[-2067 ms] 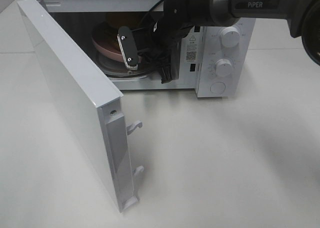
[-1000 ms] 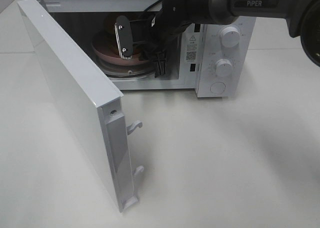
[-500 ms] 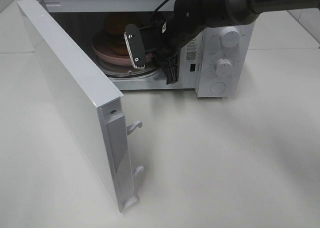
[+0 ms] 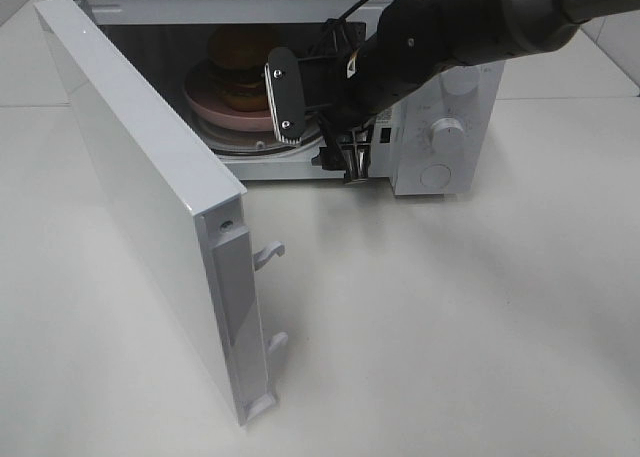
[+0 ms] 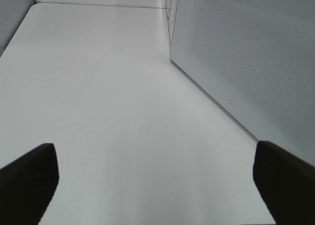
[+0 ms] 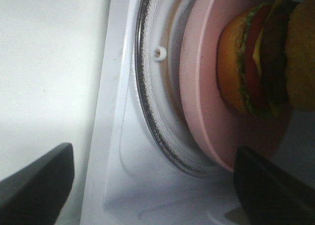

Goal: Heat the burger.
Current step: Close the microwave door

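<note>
**Right gripper open at the microwave mouth, burger inside on its plate**

The right arm (image 4: 470, 22) comes in from the top right and bends down to the front of the microwave (image 4: 450, 172). The right gripper (image 4: 318, 142) sits at the right side of the opening, next to the knobs (image 4: 448, 132). Its two fingers are spread wide and hold nothing. One finger (image 4: 283, 99) stands up in front of the plate (image 4: 205, 102). The other hangs low, just over the front lip of the microwave floor.

The left gripper (image 5: 157, 185) shows only in its own wrist view. It is spread wide too, with nothing in it. It hangs over the white table (image 4: 450, 327), close to the outside of the door (image 4: 130, 187).

The burger (image 4: 240, 62) sits in the microwave on the pink plate, and the plate rests on the round glass tray (image 4: 250, 142). The burger is apart from both fingers.

The door is swung wide open on the left. Its free edge points to the front, and two small hooks (image 4: 268, 255) stick out of it. Between that edge and the right gripper the opening is wide. The flat white table spreads out in front of the microwave.
</note>
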Controlling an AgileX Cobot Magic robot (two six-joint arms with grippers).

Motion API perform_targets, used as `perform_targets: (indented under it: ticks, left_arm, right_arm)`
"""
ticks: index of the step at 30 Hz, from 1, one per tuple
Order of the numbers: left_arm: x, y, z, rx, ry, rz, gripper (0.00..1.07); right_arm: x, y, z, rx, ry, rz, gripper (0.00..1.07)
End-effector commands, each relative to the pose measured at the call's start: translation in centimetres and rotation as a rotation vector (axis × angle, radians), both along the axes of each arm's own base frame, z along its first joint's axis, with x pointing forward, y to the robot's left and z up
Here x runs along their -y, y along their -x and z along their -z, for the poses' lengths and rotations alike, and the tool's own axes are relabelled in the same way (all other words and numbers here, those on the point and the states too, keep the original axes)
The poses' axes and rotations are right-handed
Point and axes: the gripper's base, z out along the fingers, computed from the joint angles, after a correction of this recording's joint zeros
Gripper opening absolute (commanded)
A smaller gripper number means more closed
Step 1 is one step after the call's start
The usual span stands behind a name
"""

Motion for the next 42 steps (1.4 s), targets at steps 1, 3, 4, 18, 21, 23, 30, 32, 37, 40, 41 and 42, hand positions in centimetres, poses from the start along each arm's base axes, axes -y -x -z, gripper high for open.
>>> perform_targets:
  ticks: [1, 3, 4, 18, 21, 23, 30, 32, 37, 40, 41, 42]
  left_arm:
    - [0.0, 0.1, 0.0, 0.025, 0.007, -0.002, 1.02]
    - [0.0, 0.1, 0.0, 0.025, 0.007, -0.002, 1.02]
    - [0.0, 0.1, 0.0, 0.025, 0.007, -0.002, 1.02]
    - [0.0, 0.1, 0.0, 0.025, 0.007, -0.002, 1.02]
    - [0.0, 0.1, 0.0, 0.025, 0.007, -0.002, 1.02]
    - [0.0, 0.1, 0.0, 0.025, 0.007, -0.002, 1.02]
    - [0.0, 0.1, 0.0, 0.025, 0.007, -0.002, 1.02]
    - [0.0, 0.1, 0.0, 0.025, 0.007, -0.002, 1.02]
    - [0.0, 0.1, 0.0, 0.025, 0.007, -0.002, 1.02]
    - [0.0, 0.1, 0.0, 0.025, 0.007, -0.002, 1.02]
    - [0.0, 0.1, 0.0, 0.025, 0.007, -0.002, 1.02]
    - [0.0, 0.1, 0.0, 0.025, 0.007, -0.002, 1.02]
  right_arm:
    - [0.3, 0.5, -1.9, 0.065, -0.036, -0.006, 0.88]
    - [0.8, 1.2, -2.2, 0.059, -0.033, -0.005, 0.87]
    - [1.0, 1.5, -2.5, 0.059, -0.033, -0.005, 0.87]
    - [6.1, 9.3, -4.8, -0.03, -0.113, 0.119, 0.83]
    - [7.2, 11.1, -5.4, -0.035, -0.135, 0.141, 0.83]
    - [8.4, 12.8, -6.2, -0.036, -0.175, 0.173, 0.83]
    - [10.7, 16.0, -7.9, -0.156, -0.349, 0.427, 0.83]
    - [11.5, 16.6, -8.3, -0.212, -0.39, 0.54, 0.83]
    - [13.0, 17.8, -9.3, -0.299, -0.473, 0.742, 0.83]
    - [14.2, 19.0, -9.9, -0.346, -0.492, 0.872, 0.83]
    - [15.0, 19.8, -10.3, -0.359, -0.489, 0.938, 0.83]
    - [15.8, 20.7, -10.8, -0.364, -0.473, 0.997, 0.82]
